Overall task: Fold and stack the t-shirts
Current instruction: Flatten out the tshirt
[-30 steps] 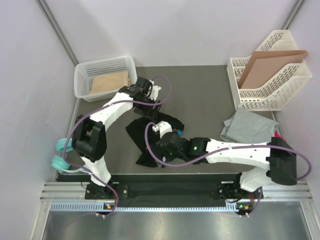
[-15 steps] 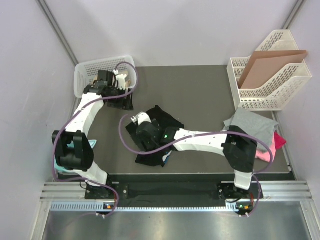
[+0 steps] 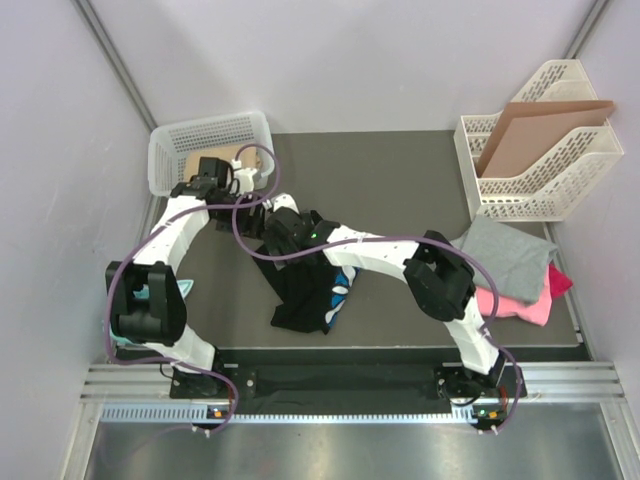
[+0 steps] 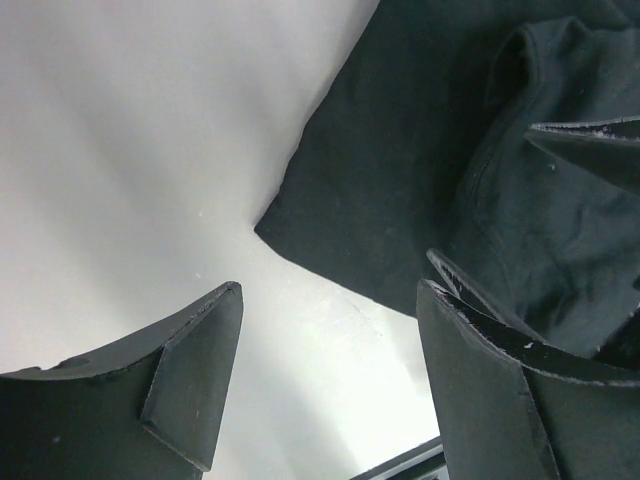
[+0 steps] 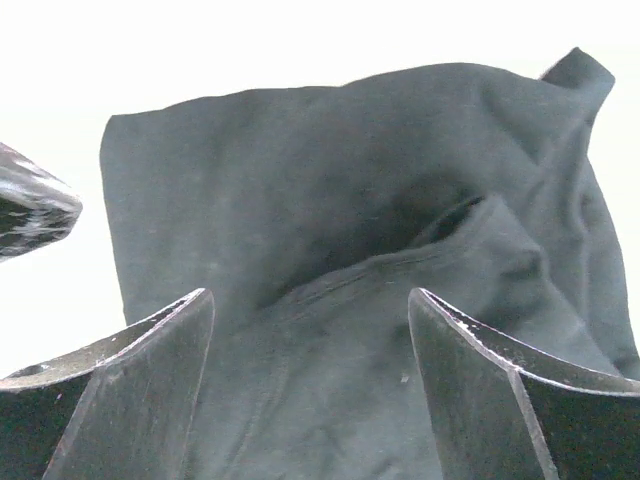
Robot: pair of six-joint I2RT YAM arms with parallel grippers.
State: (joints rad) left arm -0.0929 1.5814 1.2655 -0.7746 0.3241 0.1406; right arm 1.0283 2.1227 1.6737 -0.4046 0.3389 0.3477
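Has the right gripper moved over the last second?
Yes. The right gripper has shifted left and farther back on the table, closer to the white basket.

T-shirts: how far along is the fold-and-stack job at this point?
Done: nothing; the grey shirt lies rumpled on the pink shirt. In hand: the left gripper and right gripper, both open, hover at the crumpled black shirt. Left: folding all three and stacking.

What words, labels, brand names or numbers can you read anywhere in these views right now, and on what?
No text can be read in any view.
Black t-shirt: a white-and-blue print shows, but it is crumpled and too small to read.
Cardboard sheet, white basket, file rack: no lettering visible.
Both wrist views: plain black cloth, no print.
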